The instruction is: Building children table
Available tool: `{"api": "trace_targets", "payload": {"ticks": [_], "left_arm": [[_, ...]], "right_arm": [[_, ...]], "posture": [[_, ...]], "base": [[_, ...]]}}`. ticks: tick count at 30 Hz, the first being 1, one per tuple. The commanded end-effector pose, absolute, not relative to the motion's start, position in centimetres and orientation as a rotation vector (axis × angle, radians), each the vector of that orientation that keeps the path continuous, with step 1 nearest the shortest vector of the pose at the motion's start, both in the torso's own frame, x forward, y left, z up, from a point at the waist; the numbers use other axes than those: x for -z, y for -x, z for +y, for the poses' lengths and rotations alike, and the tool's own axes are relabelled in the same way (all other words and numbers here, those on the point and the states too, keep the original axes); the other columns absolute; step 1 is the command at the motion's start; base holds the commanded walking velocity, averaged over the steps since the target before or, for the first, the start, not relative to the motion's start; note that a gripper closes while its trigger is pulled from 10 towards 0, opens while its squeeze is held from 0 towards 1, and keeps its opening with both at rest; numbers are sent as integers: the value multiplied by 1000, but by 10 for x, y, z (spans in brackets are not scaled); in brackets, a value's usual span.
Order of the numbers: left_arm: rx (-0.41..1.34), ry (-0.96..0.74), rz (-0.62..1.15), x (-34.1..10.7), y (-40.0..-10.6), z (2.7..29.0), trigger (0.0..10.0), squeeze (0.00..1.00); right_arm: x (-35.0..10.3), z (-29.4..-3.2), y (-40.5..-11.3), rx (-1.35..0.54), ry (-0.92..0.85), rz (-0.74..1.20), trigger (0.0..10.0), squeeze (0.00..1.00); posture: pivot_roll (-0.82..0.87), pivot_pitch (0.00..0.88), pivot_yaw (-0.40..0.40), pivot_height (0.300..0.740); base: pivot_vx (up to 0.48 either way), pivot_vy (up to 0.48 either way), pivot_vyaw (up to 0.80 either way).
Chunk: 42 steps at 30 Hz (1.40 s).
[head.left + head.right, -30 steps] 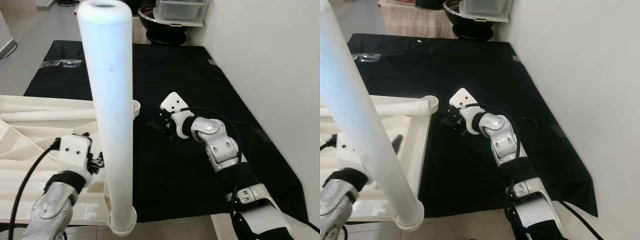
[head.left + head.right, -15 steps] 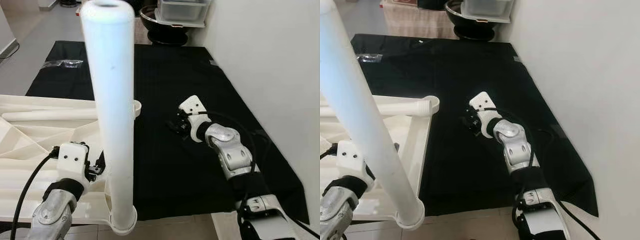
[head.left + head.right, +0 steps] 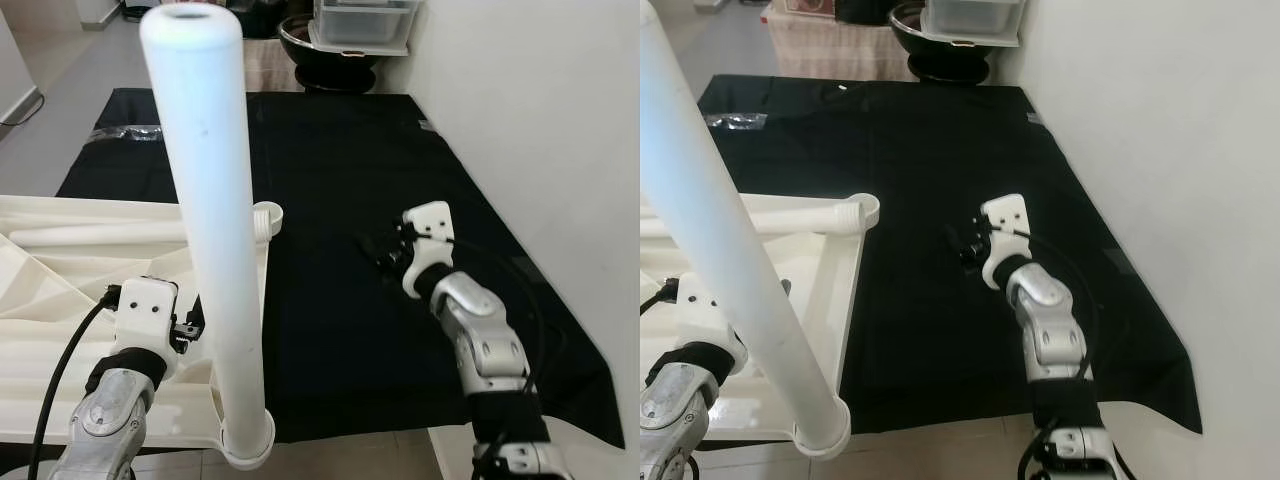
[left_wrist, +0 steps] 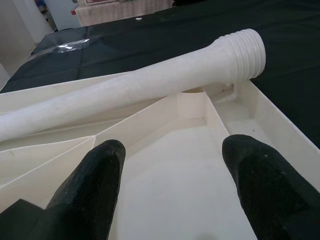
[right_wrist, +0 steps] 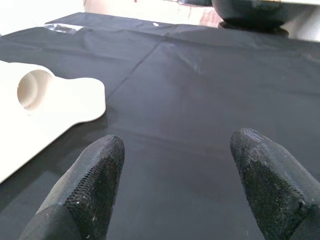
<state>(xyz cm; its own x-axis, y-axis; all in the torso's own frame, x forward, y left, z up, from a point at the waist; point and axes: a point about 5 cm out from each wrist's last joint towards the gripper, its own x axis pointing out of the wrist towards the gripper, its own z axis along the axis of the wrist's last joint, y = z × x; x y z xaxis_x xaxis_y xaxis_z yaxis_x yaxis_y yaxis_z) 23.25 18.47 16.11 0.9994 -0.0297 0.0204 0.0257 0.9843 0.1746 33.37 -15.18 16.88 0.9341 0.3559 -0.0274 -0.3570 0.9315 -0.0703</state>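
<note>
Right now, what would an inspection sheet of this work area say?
Surface: black cloth on a table.
Job's things: upturned white tabletop; one leg standing in its corner socket, another leg lying across it.
Clutter: clear plastic wrapper on the cloth's far left.
Grippers: left gripper open above the tabletop; right gripper open over bare cloth.
Cables: black leads along both arms.
Surroundings: white wall right; dark bowl beyond.

Silver jointed arms, white wrist housings, black cables, black-fingered left tool [image 4: 170, 200], right tool [image 5: 175, 192]
</note>
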Motion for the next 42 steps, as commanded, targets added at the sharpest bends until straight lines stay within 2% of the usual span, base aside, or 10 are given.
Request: {"api": "trace_targets", "payload": {"ticks": [1, 23, 42], "left_arm": [[12, -198, 3, -157, -233, 188, 10000, 0], [-32, -240, -10, -163, -241, 196, 10000, 0], [-29, -235, -2, -161, -242, 196, 10000, 0]], "right_arm": [[-169, -151, -331, -358, 64, 14, 10000, 0], [-160, -148, -323, -341, 46, 41, 10000, 0], [-149, -159, -315, -286, 117, 88, 10000, 0]], "posture": [[2, 86, -69, 740], [7, 73, -55, 740], [0, 74, -51, 740]], "base": [[0, 0, 0], [-258, 0, 0], [-325, 0, 0]]}}
